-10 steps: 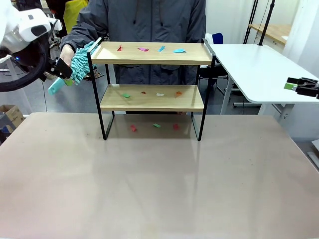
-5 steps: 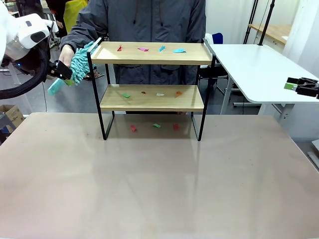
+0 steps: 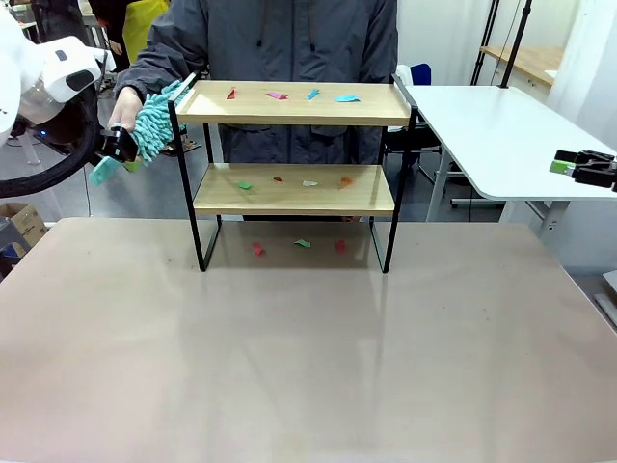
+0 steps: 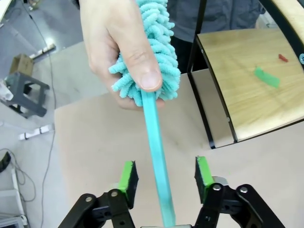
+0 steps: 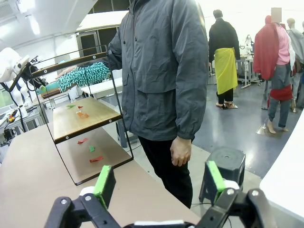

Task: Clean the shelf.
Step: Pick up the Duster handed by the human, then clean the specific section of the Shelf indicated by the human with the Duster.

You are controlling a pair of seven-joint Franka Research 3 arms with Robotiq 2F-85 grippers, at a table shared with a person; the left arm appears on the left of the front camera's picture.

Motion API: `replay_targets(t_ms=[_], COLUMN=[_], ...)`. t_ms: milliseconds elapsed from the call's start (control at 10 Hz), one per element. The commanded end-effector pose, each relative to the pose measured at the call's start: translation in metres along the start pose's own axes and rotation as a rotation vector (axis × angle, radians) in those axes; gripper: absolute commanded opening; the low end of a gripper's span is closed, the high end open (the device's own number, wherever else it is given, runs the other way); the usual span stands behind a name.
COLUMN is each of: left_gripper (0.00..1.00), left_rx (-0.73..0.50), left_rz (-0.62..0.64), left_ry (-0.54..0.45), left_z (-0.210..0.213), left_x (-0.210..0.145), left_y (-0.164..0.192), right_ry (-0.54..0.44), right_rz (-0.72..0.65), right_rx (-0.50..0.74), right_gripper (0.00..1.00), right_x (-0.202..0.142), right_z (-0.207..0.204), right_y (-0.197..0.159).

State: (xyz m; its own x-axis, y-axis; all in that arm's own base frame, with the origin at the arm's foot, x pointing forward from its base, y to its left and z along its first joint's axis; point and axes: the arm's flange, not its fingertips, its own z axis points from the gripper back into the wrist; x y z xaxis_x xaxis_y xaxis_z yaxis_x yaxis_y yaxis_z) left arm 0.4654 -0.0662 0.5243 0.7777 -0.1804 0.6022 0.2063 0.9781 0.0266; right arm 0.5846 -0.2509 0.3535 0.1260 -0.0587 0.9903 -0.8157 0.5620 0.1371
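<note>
Shelf (image 3: pixel 289 114) sits mid-desk (image 3: pixel 308 347), far side, with paper scraps (image 3: pixel 277 95) on both boards. My left jaws are wide, straddling the handle of the teal duster (image 4: pixel 161 42) held in the person's hand (image 4: pixel 114 42). Right jaws are wide and empty.

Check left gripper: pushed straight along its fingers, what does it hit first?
Likely the person's hand gripping the teal duster's fluffy head; the duster handle runs between the left gripper's open pads. Depth is unclear.
</note>
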Motion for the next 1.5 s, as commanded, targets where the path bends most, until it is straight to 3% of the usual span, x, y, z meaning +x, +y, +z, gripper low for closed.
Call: replay_targets(t_ms=[0, 600, 800, 900, 1000, 1400], left_gripper=[0.0, 0.0, 0.0, 0.0, 0.0, 0.0], left_rx=[0.049, 0.118, 0.096, 0.054, 0.074, 0.074], left_rz=[0.015, 0.076, 0.096, 0.13, 0.066, 0.066], left_ry=[0.003, 0.028, 0.034, -0.01, 0.032, 0.032], left_z=[0.002, 0.008, 0.012, 0.016, 0.007, 0.007], left_x=[0.003, -0.002, -0.004, -0.004, -0.002, -0.002], left_y=[-0.002, -0.005, -0.004, -0.005, 0.001, 0.001], right_ry=[-0.007, -0.007, -0.007, -0.007, -0.007, -0.007], right_rz=[0.005, 0.005, 0.005, 0.005, 0.005, 0.005], right_rx=[-0.002, -0.002, -0.002, -0.002, -0.002, -0.002], right_gripper=[1.0, 1.0, 1.0, 1.0, 1.0, 1.0], right_x=[0.003, 0.003, 0.003, 0.003, 0.003, 0.003], right_z=[-0.002, -0.002, -0.002, -0.002, -0.002, -0.002], right_y=[0.0, 0.0, 0.0, 0.0, 0.0, 0.0])
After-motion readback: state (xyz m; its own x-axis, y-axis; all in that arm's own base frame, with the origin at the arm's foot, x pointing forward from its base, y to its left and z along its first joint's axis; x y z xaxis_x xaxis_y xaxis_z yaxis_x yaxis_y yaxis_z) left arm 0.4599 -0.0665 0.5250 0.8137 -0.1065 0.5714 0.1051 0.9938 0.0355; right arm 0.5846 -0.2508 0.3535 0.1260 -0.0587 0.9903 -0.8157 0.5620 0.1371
